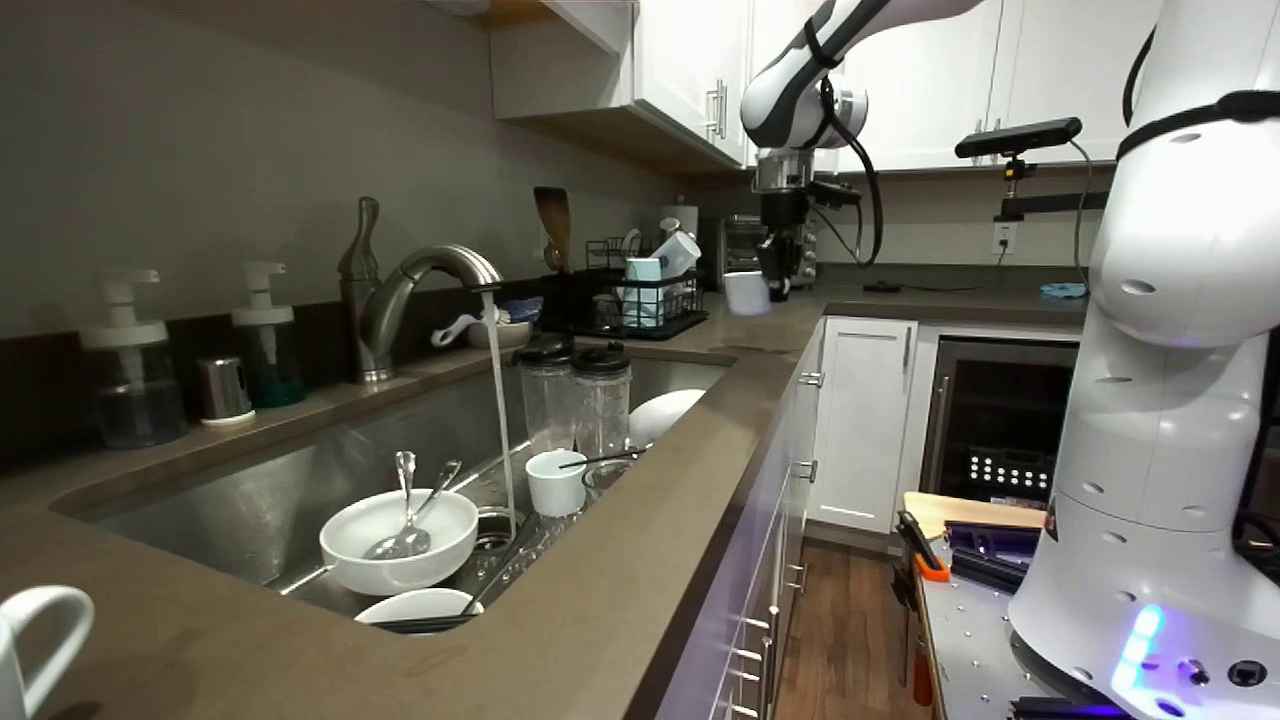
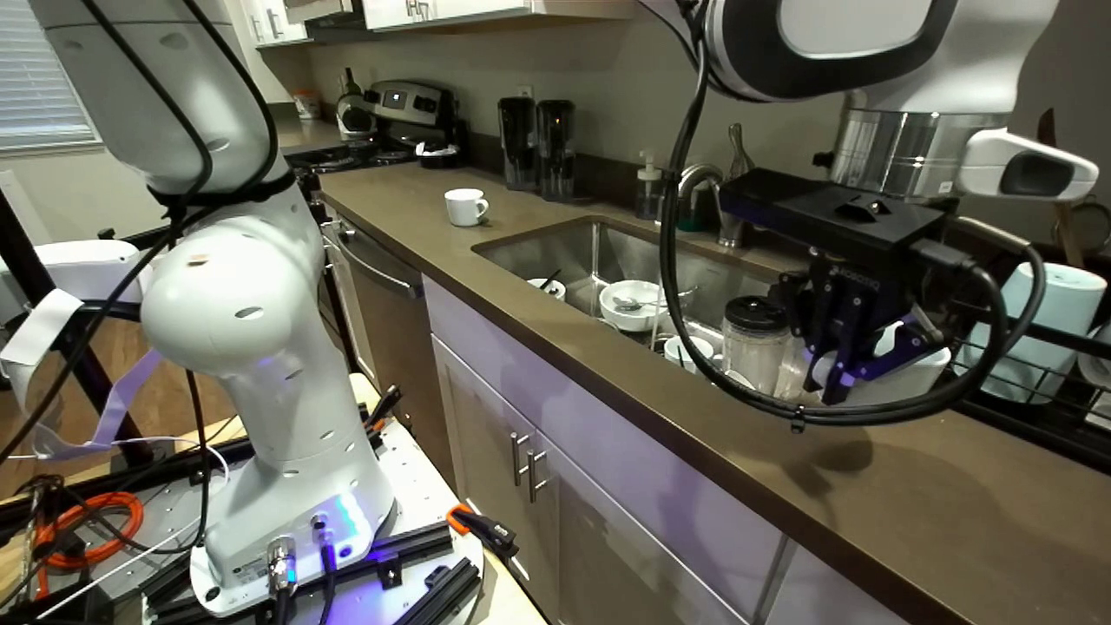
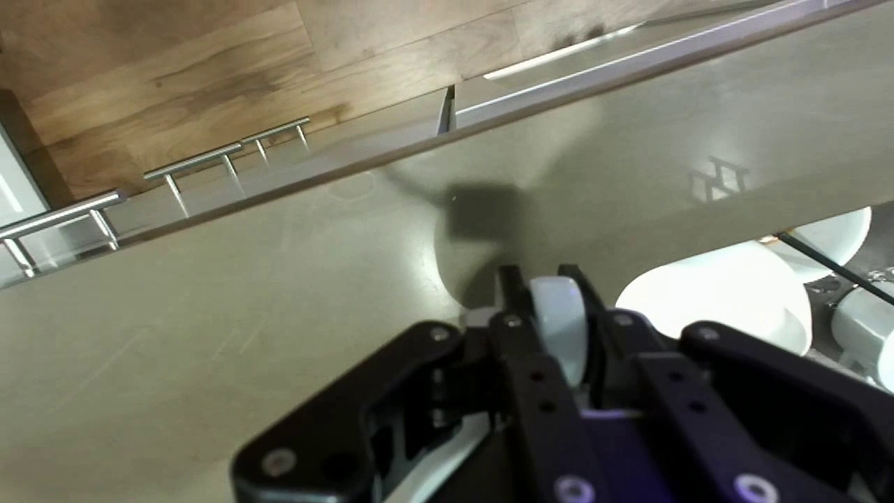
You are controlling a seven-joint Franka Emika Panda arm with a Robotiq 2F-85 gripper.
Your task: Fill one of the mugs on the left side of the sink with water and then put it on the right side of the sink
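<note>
My gripper (image 3: 541, 279) is shut on the handle of a white mug (image 1: 747, 293). In an exterior view that mug (image 2: 907, 378) hangs upright over the counter, right of the sink (image 2: 564, 247). A shadow beneath it in the wrist view shows a gap above the counter. Between the fingers the pale handle (image 3: 561, 321) is visible; the mug's inside cannot be seen. A second white mug (image 2: 465, 207) stands on the counter at the sink's left end. Water runs from the faucet (image 1: 450, 262) into the sink.
The sink holds a bowl (image 1: 395, 565) with spoons, a white cup (image 1: 550, 490) and lidded clear containers (image 1: 602, 410). Beyond its right end, a black dish rack (image 1: 680, 325) stands against the wall. Wall cabinets (image 1: 690, 70) hang above that counter. Soap dispensers (image 1: 265, 340) stand behind the sink.
</note>
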